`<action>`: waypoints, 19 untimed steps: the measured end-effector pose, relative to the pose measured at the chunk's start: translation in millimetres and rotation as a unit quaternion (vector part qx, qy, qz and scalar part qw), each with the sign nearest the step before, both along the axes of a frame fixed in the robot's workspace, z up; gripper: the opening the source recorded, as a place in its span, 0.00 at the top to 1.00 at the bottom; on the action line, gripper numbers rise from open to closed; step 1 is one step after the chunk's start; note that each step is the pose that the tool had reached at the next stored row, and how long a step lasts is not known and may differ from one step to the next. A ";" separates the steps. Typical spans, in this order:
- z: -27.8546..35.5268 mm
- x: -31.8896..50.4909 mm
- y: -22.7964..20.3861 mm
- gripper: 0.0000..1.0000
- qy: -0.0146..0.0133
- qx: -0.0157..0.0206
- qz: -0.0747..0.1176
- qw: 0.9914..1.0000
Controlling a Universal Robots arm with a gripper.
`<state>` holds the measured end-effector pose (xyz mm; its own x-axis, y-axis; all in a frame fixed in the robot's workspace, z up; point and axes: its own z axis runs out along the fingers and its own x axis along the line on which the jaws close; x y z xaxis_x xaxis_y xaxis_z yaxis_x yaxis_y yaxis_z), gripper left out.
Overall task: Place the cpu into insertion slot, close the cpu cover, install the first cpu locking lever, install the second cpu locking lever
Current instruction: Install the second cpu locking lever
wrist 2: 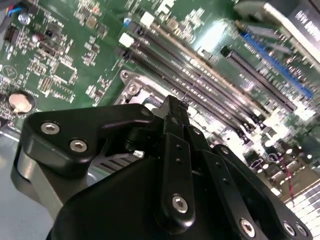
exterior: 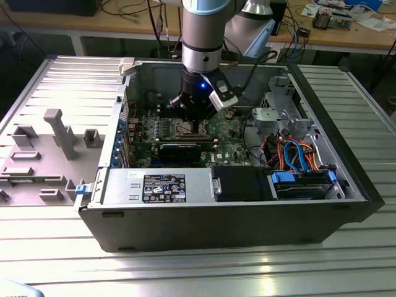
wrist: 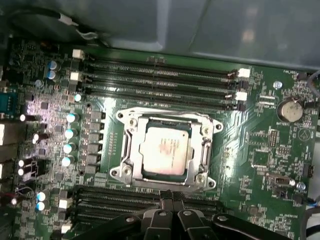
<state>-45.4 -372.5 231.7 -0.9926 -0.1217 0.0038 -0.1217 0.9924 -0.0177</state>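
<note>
The cpu (wrist: pixel 165 150), a square chip with a silver-grey top, lies in the insertion slot (wrist: pixel 131 176) on the green board, lined up square with the slot's silvery rim. A silvery frame (wrist: pixel 127 150) runs along the chip's sides; I cannot tell whether it is the cpu cover or the rim. The locking levers are not distinguishable. My gripper (wrist: pixel 170 196) hangs just off one side of the slot, its black fingers (wrist 2: pixel 172 107) pressed together and shut on nothing. In the exterior view the gripper (exterior: pixel 197 127) reaches down into the open computer case over the board's middle.
Long black memory slots (wrist: pixel 160 80) run on both sides of the socket, with capacitors (wrist: pixel 70 135) and a coin battery (wrist: pixel 290 110) nearby. The case walls (exterior: pixel 127 93), a drive bay with blue cables (exterior: pixel 303 154) and a power supply (exterior: pixel 161 185) hem the board in. A grey fixture tray (exterior: pixel 43 148) sits outside.
</note>
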 end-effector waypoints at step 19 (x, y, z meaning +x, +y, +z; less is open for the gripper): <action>-16.3 -44.6 -18.6 0.89 0.000 0.030 0.000 1.000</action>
